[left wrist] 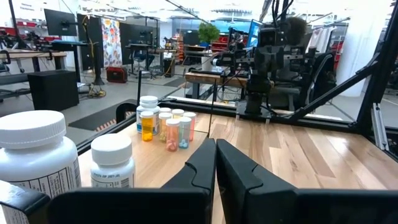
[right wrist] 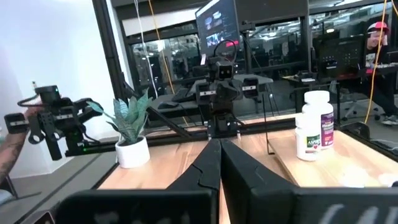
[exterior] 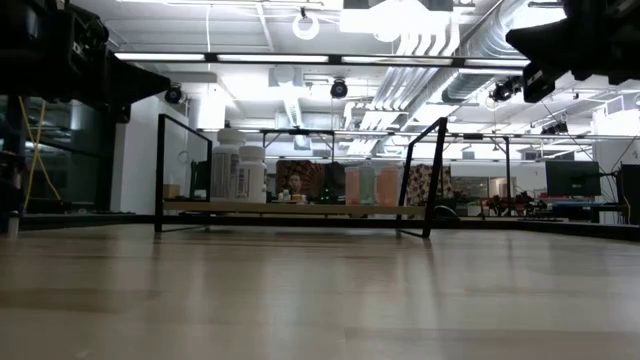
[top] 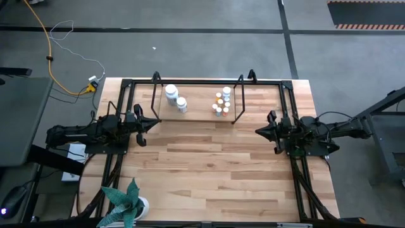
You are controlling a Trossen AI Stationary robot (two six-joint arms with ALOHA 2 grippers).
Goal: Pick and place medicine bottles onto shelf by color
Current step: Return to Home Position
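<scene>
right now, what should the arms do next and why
Probably just settle both arms at rest and stop. The two large white bottles and the cluster of small bottles all stand on the shelf, and the left gripper and right gripper sit shut at opposite sides of the table, clear of it.

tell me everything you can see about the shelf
The shelf is a low light-wood board with a thin black tube hoop at each end, standing level at the far edge of the table. Two large white bottles stand on its end nearer the left gripper, a cluster of small bottles with white tops nearer the right gripper. Its middle is bare; neither gripper touches it.
</scene>
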